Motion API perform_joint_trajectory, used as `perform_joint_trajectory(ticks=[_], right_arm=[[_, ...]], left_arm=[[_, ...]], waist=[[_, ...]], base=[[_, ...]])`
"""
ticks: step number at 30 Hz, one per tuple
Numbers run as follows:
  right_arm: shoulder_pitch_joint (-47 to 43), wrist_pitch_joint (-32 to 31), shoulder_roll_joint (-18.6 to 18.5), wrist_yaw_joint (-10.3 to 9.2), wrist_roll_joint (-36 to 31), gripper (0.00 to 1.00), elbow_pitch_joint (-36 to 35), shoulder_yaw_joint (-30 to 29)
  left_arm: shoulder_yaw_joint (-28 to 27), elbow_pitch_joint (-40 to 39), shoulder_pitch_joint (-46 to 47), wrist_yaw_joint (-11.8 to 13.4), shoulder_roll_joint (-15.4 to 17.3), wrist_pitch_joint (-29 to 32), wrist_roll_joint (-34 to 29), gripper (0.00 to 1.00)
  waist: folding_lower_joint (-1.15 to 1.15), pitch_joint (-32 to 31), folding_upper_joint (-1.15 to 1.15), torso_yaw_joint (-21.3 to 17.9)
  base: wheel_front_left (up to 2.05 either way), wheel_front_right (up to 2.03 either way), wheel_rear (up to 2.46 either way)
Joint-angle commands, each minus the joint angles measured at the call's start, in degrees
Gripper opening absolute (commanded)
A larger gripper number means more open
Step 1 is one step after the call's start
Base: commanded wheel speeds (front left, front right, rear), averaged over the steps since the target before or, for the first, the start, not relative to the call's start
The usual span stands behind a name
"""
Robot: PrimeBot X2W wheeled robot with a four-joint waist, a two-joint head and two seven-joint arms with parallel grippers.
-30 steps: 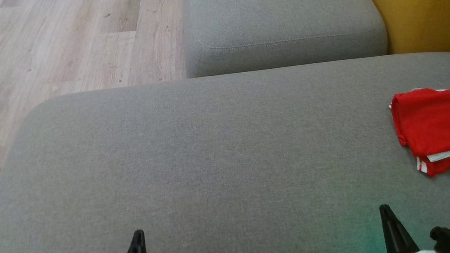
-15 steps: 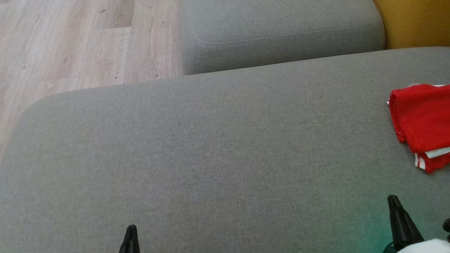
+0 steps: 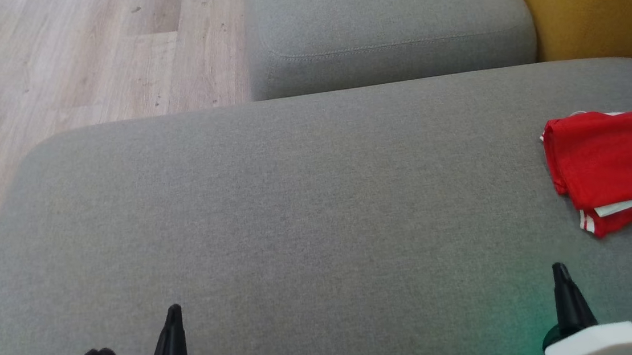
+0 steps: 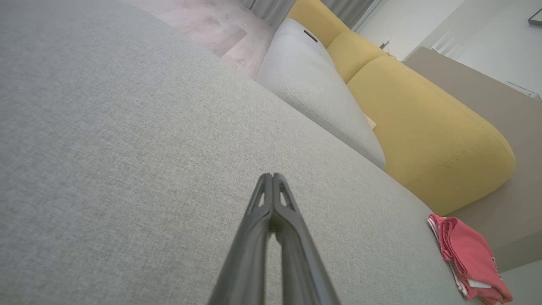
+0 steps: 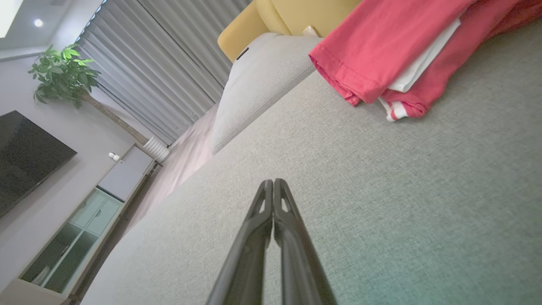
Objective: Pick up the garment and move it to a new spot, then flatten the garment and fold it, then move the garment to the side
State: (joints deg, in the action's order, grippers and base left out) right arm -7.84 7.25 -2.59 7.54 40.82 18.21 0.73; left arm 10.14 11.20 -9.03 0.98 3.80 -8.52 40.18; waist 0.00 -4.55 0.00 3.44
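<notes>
Garment [image 3: 606, 163] (folded, red), long axis left-right

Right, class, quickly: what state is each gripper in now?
Left gripper: shut, holding nothing.
Right gripper: shut, holding nothing.

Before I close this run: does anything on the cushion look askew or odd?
Only a small thing: the folded red garment lies at the right of the grey cushion, and a white layer sticks out of its near edge.

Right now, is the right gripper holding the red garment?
No, the right gripper is shut on nothing over the grey cushion, and the red garment lies apart from it.
</notes>
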Motion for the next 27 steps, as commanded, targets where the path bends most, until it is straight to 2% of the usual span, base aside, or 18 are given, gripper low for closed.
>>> perform_joint_trajectory(ticks=[1,27], right_arm=[[3.46,-0.17,-0.77,-0.02,1.62,0.00,-2.17,-0.12],[6.95,-4.35,-0.92,-0.03,18.59,0.00,-2.87,-2.08]], left_arm=[[-1.63,-1.66,3.53,-0.38,0.86,0.43,1.62,0.00],[-5.56,-0.24,7.33,-3.08,1.05,4.42,19.37,0.00]], waist=[[0.00,0.08,0.00,-0.06],[0.00,1.63,0.00,-1.19]], base=[[0.00,0.00,0.00],[0.00,0.00,0.00]])
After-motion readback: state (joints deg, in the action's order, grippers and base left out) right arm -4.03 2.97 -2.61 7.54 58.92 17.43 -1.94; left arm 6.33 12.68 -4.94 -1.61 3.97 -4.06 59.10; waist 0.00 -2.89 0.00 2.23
